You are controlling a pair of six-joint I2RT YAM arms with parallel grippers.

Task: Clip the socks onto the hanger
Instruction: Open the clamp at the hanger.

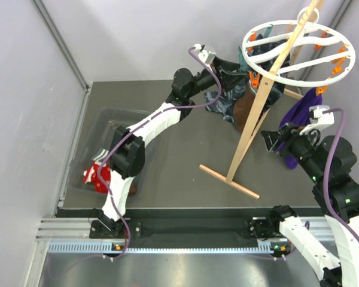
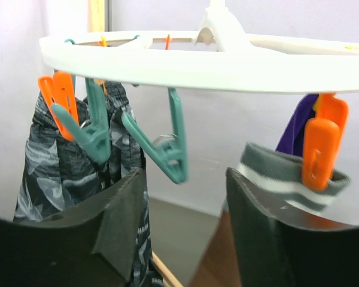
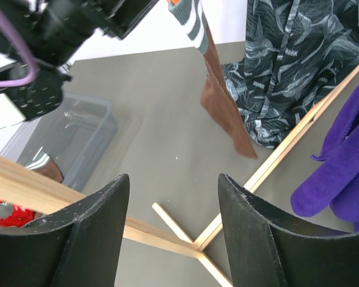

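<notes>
The hanger is a white ring on a slanted wooden pole. From its left side hangs a dark brown sock, its grey-striped cuff pinched in an orange clip. My left gripper is open just below the ring, and a teal clip dangles above the gap. The brown sock's cuff lies against its right finger. Red socks lie in the clear bin. My right gripper is open and empty, facing the brown sock from right of the pole.
A dark-blue patterned cloth hangs beside the brown sock, and a purple sock hangs on the ring's right side. The stand's wooden feet cross the table under my right gripper. The clear bin stands at the table's left.
</notes>
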